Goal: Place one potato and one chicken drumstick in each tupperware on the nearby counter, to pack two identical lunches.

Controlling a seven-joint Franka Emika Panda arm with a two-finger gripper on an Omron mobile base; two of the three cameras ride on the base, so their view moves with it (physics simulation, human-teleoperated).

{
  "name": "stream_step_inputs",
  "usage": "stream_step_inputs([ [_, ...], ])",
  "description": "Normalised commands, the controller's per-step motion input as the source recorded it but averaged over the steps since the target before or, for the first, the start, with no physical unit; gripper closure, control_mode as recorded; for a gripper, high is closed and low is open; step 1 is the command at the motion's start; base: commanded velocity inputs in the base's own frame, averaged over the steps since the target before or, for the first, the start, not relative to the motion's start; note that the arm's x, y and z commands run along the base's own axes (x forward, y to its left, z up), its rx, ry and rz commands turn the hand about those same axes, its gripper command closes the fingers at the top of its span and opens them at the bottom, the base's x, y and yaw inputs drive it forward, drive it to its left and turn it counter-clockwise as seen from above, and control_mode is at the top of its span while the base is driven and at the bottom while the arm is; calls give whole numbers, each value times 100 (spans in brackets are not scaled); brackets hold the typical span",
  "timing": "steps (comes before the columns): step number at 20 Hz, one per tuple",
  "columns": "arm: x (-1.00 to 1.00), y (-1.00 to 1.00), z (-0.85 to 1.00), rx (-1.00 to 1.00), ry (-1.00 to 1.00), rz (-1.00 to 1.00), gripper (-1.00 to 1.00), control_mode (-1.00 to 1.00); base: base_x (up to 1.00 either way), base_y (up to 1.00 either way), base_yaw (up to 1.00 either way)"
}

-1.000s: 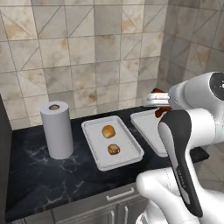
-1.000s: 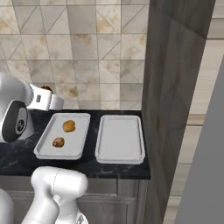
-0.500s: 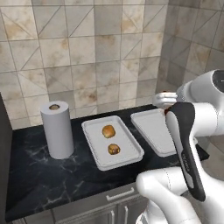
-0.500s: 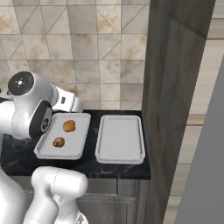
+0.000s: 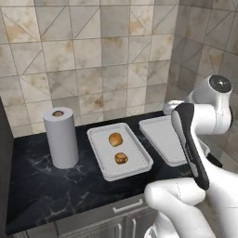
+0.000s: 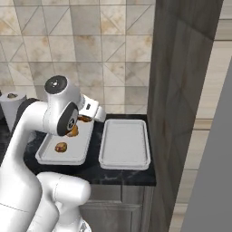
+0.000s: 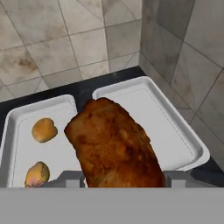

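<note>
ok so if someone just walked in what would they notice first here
The big browned chicken drumstick held in the gripper, hanging over the gap between two white tupperware trays. The left tray already holds two small items that look like potatoes; the right tray is bare. A paper towel roll stands at the left.

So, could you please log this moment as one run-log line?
end effector: shut on chicken drumstick, above trays | left tupperware: two potatoes | right tupperware: empty
</note>
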Motion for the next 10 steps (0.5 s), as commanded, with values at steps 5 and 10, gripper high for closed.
stream_step_inputs([
  [5,61,-39,-53,3,17,-5,100,-100,0,0,0],
  [10,55,-24,-46,1,14,-2,100,-100,0,0,0],
])
